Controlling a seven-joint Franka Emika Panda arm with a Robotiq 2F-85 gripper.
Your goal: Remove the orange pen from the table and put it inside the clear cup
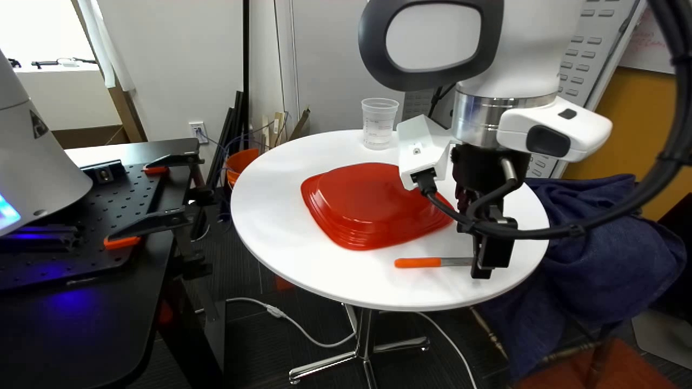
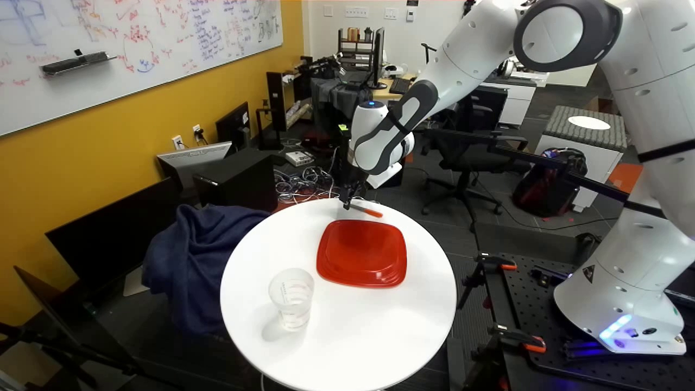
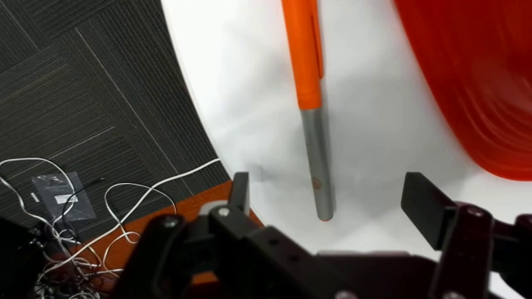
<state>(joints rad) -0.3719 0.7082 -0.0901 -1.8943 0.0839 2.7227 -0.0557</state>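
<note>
You had the gripper (image 3: 328,197) spread wide at the orange pen (image 3: 311,106), its black fingertips (image 3: 240,193) standing one on each side with a visible gap between either of them and the grey barrel. The pen lay flat on the round white table (image 3: 365,124), near the rim, its orange, clipped part pointing away from the gripper and its grey end reaching in between the fingertips. In an exterior view one fingertip (image 1: 481,270) covered the tip of that grey end, and you could not tell whether it touched the tabletop or hung just above it.

A red square plate (image 1: 367,205), its middle raised above its rim, sat near the pen. Across the plate from the pen, well apart from the gripper, the clear plastic cup (image 2: 293,296) stood upright towards the table's edge, reddish graduation marks printed on its side.

Your Panda arm (image 2: 467,49) reached over from a black workbench (image 1: 108,346), where orange-tipped black clamps (image 1: 151,221) sat at the edge of a perforated board (image 1: 124,200). A dark blue cloth (image 1: 600,270) hung beside the table in both exterior views, and a whiteboard (image 2: 163,49) covered in handwriting was fixed to a yellow wall (image 2: 114,146). In the wrist view, loose white cables (image 3: 195,169) crossed the dark striped carpet (image 3: 91,95) and a rust-red surface (image 3: 191,199) beyond the rim.
</note>
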